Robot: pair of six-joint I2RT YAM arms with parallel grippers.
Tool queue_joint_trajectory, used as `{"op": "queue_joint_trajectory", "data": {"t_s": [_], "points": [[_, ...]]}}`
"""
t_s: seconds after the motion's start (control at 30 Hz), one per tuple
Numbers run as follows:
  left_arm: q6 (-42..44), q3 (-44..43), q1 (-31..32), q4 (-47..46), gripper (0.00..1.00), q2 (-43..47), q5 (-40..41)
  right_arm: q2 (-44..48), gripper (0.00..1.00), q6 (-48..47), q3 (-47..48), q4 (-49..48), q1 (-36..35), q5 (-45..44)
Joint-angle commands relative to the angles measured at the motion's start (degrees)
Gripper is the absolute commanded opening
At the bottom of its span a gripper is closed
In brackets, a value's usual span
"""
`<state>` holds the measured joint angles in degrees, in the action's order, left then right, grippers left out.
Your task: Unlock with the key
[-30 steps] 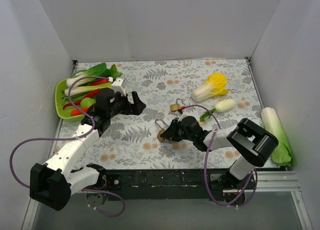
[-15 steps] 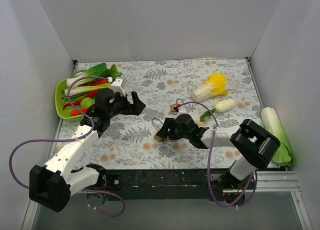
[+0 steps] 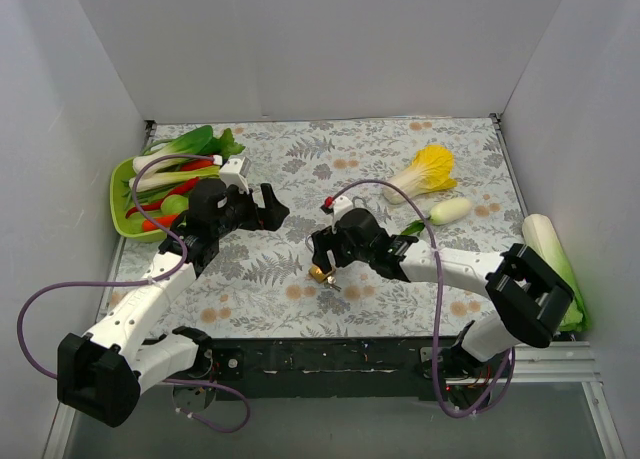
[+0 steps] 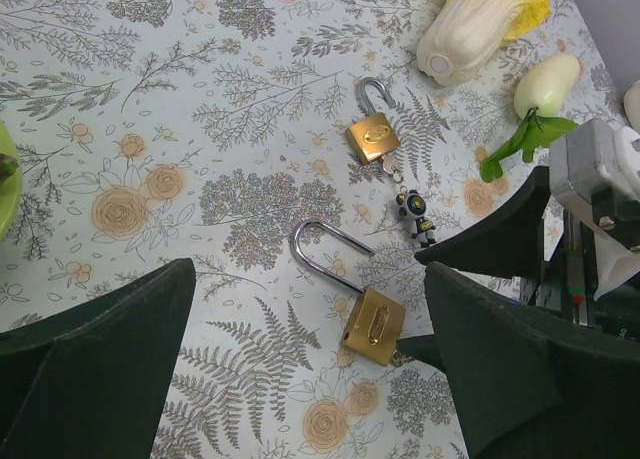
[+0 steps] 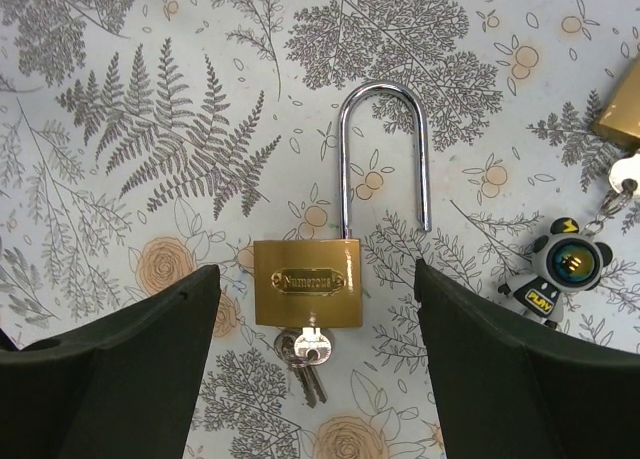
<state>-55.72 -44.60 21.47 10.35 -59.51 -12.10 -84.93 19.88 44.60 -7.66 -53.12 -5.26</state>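
A brass padlock (image 5: 307, 282) lies flat on the floral cloth with its shackle (image 5: 382, 149) swung open. A silvery key (image 5: 318, 347) sits in its bottom keyhole, with a ring and a second key hanging from it. My right gripper (image 5: 314, 271) is open just above this padlock, a finger on each side and touching neither. The top view shows that gripper (image 3: 322, 251) over the padlock (image 3: 321, 272). My left gripper (image 4: 308, 279) hovers open and empty, further left (image 3: 268, 207). A second brass padlock (image 4: 372, 137) with an open shackle lies beyond, with a small figure charm (image 4: 415, 214) on its key.
A green tray (image 3: 118, 194) of vegetables stands at the back left. A yellow-leafed cabbage (image 3: 425, 174) and a white vegetable (image 3: 450, 211) lie at the back right. A big pale cabbage (image 3: 555, 269) rests by the right wall. White walls close in three sides.
My right gripper has gone from nearly shut to open, and its wrist has risen a little and turned over the near padlock. The left arm has barely moved.
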Motion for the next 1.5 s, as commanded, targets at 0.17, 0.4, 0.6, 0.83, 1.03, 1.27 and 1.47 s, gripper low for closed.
{"op": "queue_joint_trajectory", "data": {"t_s": [0.17, 0.4, 0.6, 0.83, 1.03, 1.27, 1.47], "points": [[0.53, 0.21, -0.29, 0.02, 0.98, 0.62, 1.46, -5.25, 0.82, -8.45, 5.58, 6.34, -2.15, 4.29], [-0.26, 0.12, -0.56, 0.46, 0.98, 0.88, 7.70, -9.46, 0.78, -8.54, 8.39, 9.42, -5.58, -1.85], [-0.26, 0.74, -0.56, -0.24, 0.98, 2.29, 8.15, -12.63, 0.74, -7.40, 10.07, 11.96, -6.99, -6.86], [-0.17, 0.83, -0.64, -0.59, 0.98, 2.38, 7.18, -13.51, 0.74, -6.08, 10.95, 13.37, -7.35, -9.86], [-0.09, 1.09, -0.56, -0.86, 0.98, 2.64, 7.00, -14.39, 0.57, -5.91, 12.09, 14.08, -7.35, -8.11], [-0.17, 1.18, -0.56, -0.77, 0.98, 2.90, 7.09, -16.84, 0.23, 1.03, 15.42, 13.37, -7.35, -10.38], [-0.26, 1.36, -0.56, -0.86, 0.98, 3.17, 7.00, -23.08, 0.12, 7.01, 24.74, 15.74, -5.68, -13.55]]}}
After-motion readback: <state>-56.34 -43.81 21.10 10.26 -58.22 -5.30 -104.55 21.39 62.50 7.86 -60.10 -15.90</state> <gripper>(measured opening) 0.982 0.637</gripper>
